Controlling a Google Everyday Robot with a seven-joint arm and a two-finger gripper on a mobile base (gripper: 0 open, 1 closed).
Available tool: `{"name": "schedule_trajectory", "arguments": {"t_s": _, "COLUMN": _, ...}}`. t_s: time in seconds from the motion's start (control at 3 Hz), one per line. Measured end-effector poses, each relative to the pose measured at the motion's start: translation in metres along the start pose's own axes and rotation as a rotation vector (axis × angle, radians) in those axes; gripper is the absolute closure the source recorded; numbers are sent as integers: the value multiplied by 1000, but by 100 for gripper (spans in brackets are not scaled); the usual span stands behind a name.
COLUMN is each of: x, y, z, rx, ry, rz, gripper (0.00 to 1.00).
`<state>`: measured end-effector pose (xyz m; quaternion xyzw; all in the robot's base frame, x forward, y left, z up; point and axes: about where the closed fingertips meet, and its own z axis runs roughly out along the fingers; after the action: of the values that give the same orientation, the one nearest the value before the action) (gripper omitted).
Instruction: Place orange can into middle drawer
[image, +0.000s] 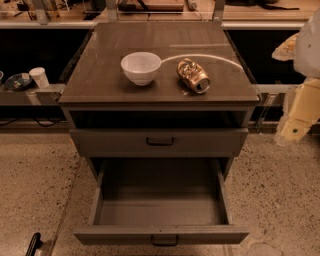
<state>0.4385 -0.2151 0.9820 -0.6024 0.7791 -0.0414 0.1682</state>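
Observation:
The orange can, dented and shiny golden-orange with a silver end, lies on its side on the cabinet top, right of centre. The middle drawer is pulled out below, and its rectangular tray interior is bare. Its dark bar handle is at the front. My gripper hangs at the right edge of the view. It is beside the cabinet, well to the right of the can and higher. It holds nothing that I can see.
A white bowl stands on the cabinet top just left of the can. A closed drawer front with a dark handle sits above the open drawer. A low shelf at the left holds a white cup. The floor is speckled.

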Motion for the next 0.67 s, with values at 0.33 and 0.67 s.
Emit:
{"name": "schedule_trajectory", "arguments": {"t_s": 0.33, "x": 0, "y": 0, "z": 0, "rx": 0, "ry": 0, "rz": 0, "gripper": 0}}
{"name": "schedule_trajectory", "arguments": {"t_s": 0.67, "x": -1, "y": -2, "z": 0, "rx": 7, "ry": 5, "rz": 13, "gripper": 0}}
